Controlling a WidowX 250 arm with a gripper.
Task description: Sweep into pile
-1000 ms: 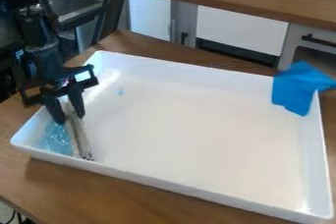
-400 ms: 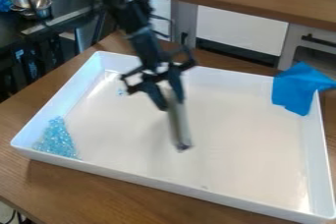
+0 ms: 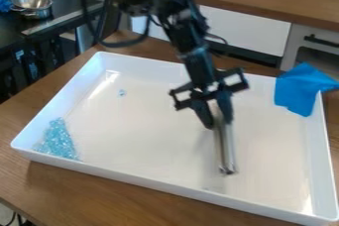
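The gripper (image 3: 218, 125) was closed around a narrow sweeping tool (image 3: 228, 153), right of the white tray's (image 3: 165, 180) middle, its lower end toward the near edge. Light-blue beads (image 3: 57, 141) lay heaped in the near left corner, with a few stray beads (image 3: 122, 92) nearer the far left corner. A blue cloth (image 3: 301, 88) draped over the far right corner.

The robot arm (image 3: 194, 54) is black, fat and lumpy near the top and slimmer lower down. A thick black cable (image 3: 119, 45) makes a big loop beside it. The black gripper (image 3: 216, 125) has square frames with holes, like little windows, and two chunky fingers (image 3: 226, 108).
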